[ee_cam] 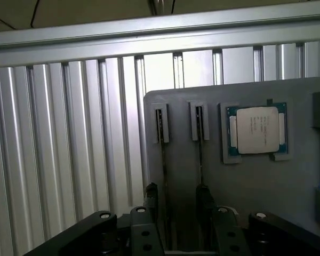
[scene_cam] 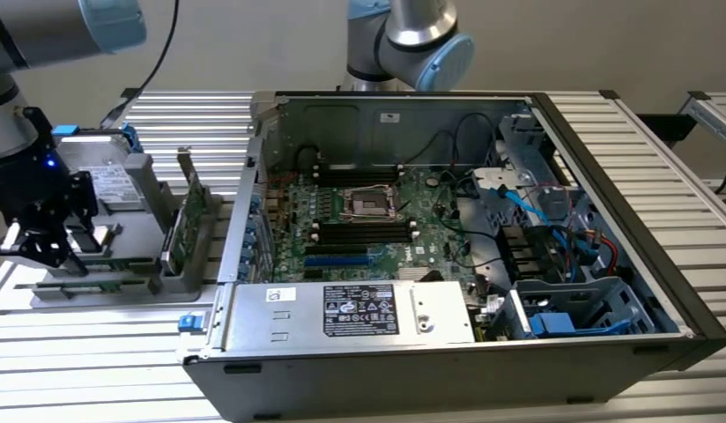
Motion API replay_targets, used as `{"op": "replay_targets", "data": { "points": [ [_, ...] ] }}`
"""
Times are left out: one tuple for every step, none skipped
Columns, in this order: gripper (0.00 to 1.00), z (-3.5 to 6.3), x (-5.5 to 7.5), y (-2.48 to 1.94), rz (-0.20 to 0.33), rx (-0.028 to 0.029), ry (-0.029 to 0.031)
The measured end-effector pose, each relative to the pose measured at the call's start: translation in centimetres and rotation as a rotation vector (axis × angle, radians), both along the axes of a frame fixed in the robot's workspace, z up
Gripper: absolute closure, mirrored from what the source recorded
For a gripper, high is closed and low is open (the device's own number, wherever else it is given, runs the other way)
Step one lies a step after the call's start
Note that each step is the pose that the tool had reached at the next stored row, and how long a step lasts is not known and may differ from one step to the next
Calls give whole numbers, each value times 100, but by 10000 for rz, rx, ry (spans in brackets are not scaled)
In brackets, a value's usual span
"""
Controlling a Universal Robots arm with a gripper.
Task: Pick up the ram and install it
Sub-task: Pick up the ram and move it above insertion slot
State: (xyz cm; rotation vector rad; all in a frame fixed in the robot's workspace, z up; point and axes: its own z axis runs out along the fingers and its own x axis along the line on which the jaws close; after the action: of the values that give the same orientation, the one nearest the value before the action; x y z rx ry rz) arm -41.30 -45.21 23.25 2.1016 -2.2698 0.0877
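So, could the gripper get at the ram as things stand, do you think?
Probably yes: the open gripper hangs just above the tray, and nothing covers the ram standing on edge there.

I see my gripper (scene_cam: 40, 245) low at the exterior view's left, jaws apart, over the gray tray (scene_cam: 92, 291) and close to the ram (scene_cam: 119, 263). 1 green expansion card (scene_cam: 187, 225) stands upright in that tray, beside the open computer case (scene_cam: 598, 264) with its motherboard (scene_cam: 363, 220) exposed.

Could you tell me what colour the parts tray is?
Grey; the flat parts tray shows best in the wrist view.
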Motion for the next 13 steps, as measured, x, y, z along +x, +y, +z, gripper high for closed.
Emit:
{"op": "replay_targets", "data": {
  "points": [
    [58, -17, 0, 0, -1, 6, 1],
    [58, -32, -1, -11, 1, 35, 3],
    [58, -49, -1, -24, 1, 71, 0],
    [58, -62, -3, -34, 0, 108, -1],
    [58, -77, -4, -47, 0, 141, -1],
    [58, -94, -5, -62, 1, 169, -1],
    [58, -110, -5, -76, 0, 197, -2],
    [58, -127, -6, -93, 0, 232, 0],
    [58, -141, -6, -115, -1, 270, 0],
    [58, -156, -6, -140, -1, 316, -1],
    [58, -170, -6, -159, -1, 349, -1],
    [58, -185, -6, -178, -1, 377, 1],
    [58, -192, -6, -185, 0, 385, 1]
  ]
}}
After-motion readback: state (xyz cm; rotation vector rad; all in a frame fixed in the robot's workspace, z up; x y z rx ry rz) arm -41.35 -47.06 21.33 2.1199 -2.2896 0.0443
